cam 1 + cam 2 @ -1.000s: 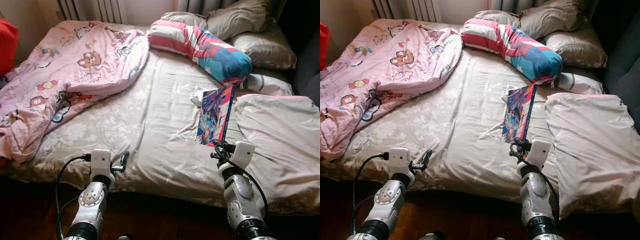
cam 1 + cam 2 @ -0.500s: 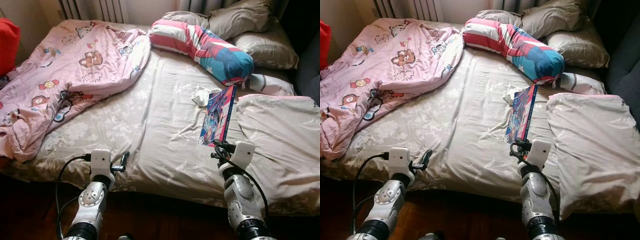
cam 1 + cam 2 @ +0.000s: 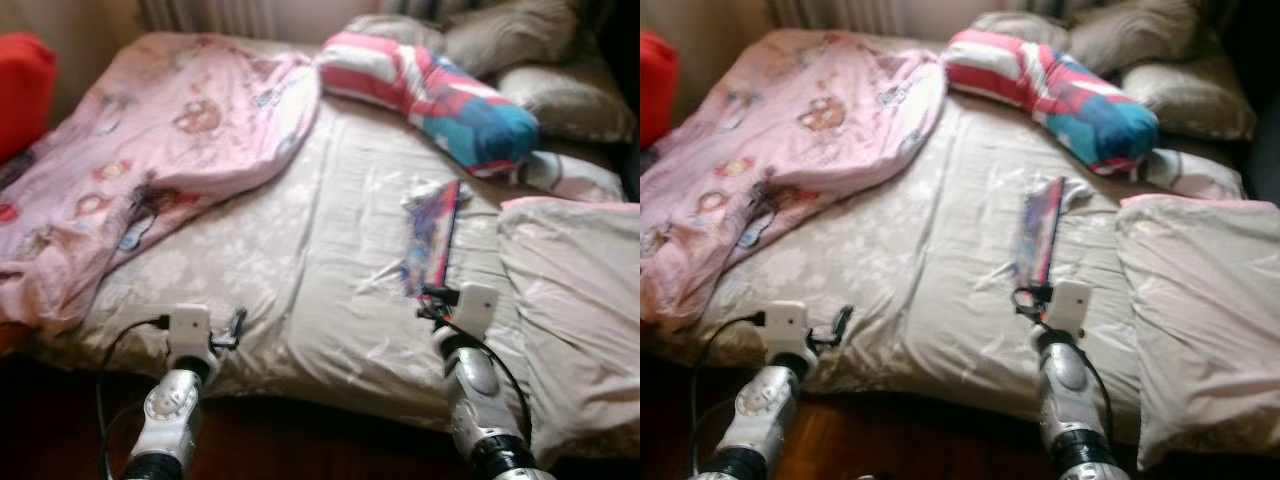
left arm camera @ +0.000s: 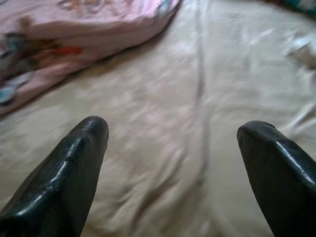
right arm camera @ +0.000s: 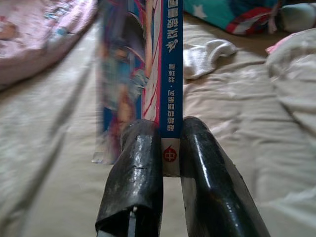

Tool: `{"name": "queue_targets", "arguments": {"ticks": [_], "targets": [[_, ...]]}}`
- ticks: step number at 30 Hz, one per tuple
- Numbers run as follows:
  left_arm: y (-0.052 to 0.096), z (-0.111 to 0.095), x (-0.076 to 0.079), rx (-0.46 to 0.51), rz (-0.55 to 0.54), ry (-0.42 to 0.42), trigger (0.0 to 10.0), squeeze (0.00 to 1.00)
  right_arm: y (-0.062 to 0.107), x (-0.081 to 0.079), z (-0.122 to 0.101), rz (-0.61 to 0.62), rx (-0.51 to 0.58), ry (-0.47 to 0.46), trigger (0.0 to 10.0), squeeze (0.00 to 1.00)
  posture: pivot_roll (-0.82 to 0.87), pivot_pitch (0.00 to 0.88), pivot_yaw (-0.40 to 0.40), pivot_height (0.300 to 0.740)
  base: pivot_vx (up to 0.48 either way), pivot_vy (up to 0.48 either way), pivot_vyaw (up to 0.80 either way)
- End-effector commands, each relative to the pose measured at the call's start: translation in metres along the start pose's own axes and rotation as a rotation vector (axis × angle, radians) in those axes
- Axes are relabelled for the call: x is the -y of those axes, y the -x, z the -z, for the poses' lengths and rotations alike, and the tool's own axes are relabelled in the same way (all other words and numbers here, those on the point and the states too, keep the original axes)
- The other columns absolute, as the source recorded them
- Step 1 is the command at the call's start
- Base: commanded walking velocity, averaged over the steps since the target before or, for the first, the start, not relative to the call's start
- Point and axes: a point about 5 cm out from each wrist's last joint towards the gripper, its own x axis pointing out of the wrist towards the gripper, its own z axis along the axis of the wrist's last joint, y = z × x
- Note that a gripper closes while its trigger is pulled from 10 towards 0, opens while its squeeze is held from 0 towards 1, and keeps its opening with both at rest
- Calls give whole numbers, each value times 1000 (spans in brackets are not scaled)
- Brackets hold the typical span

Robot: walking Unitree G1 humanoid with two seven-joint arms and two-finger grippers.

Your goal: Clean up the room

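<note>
A colourful book [image 3: 432,236] stands on edge above the beige bed sheet [image 3: 300,250], at the right of the bed. My right gripper [image 3: 432,297] is shut on the book's near end; in the right wrist view both fingers [image 5: 136,163] clamp its blue spine [image 5: 171,74]. A white crumpled sock [image 5: 205,57] lies on the sheet just beyond the book. My left gripper [image 3: 236,325] hovers open over the near left part of the bed, with nothing between its fingers [image 4: 74,163]. A pink cartoon-print quilt [image 3: 150,160] lies bunched over the left half.
A red, white and blue striped bolster [image 3: 430,95] lies across the head of the bed, with beige pillows [image 3: 540,60] behind it. A beige folded cover [image 3: 570,290] lies at the right. A red thing [image 3: 22,90] shows at the far left. Dark wood floor [image 3: 300,440] lies below the bed's edge.
The whole view has shifted and blurred, so the camera moved. The book has turned from lying open-faced toward standing on edge in my right gripper.
</note>
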Motion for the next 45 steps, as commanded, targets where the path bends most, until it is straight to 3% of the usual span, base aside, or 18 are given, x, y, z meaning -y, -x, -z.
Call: {"name": "queue_targets", "arguments": {"ticks": [1, 38, 45], "targets": [[8, 10, -5, -38, -13, -5, 10000, 0, -2, 0, -8, 8, 39, -6, 10000, 0, 116, 184, -26, 740, 352, 0, 0], [8, 9, -5, -37, -7, 1, 10000, 0, -4, -1, -7, 23, 31, -32, 10000, 0, 123, 176, -25, 740, 15, 0, -50], [8, 9, -5, -38, -7, 3, 10000, 0, -4, -1, -6, 16, 21, -29, 10000, 0, 121, 179, -28, 740, 0, 0, -771]]}}
